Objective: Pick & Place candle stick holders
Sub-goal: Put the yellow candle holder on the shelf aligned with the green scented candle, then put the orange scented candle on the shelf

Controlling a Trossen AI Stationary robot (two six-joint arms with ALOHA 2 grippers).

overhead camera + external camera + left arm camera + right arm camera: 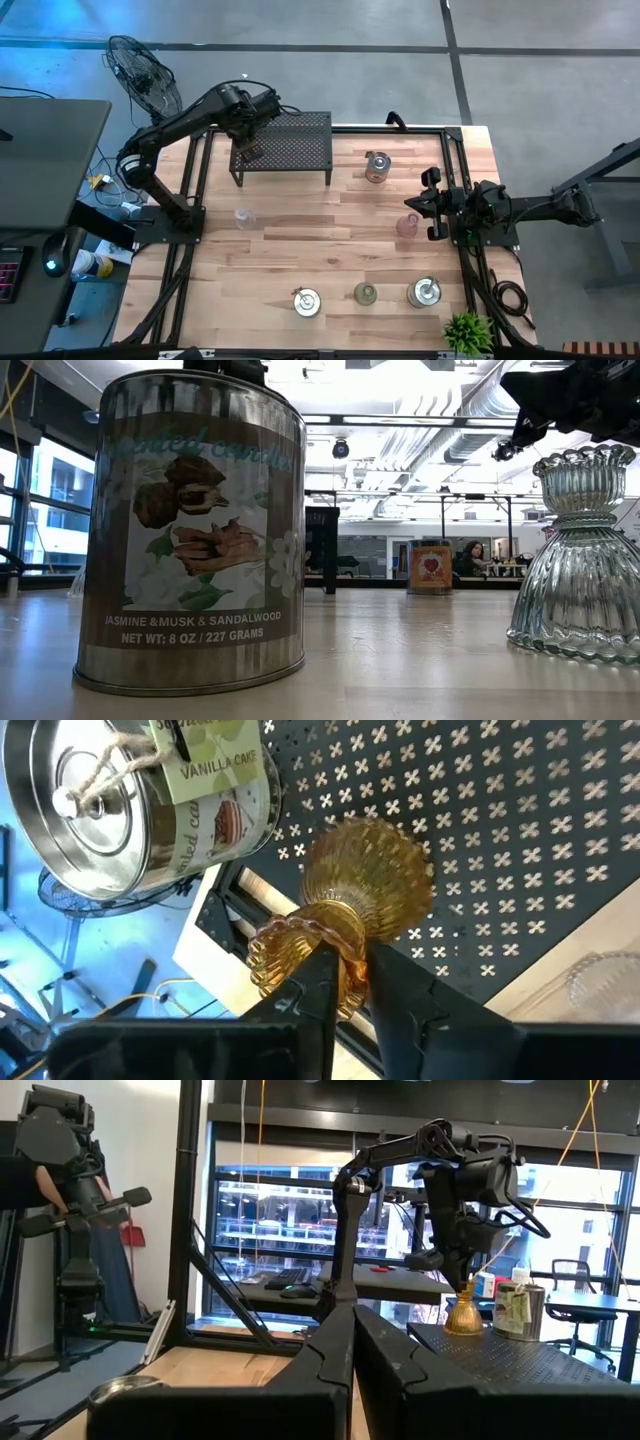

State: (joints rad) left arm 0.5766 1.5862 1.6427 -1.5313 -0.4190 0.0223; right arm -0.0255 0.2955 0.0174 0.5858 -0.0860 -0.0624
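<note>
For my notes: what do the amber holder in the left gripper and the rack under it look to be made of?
Amber holder: looks like ribbed pressed glass, translucent and glossy; light passes through its ridges. Left gripper is at its scalloped end.
Rack: probably sheet metal with a matte black coating; flat, thin, punched with regular cross-shaped holes.

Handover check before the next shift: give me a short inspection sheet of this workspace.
Surface: pale wooden table, bare between items.
Job's things: amber ribbed glass holder and silver tin on black perforated rack; other holders scattered on the table.
Clutter: small green plant.
Hands: left hand at the amber holder's scalloped end; right hand shut, empty, at the right edge.
Cables: black loops beside the table.
Surroundings: black fan.
</note>
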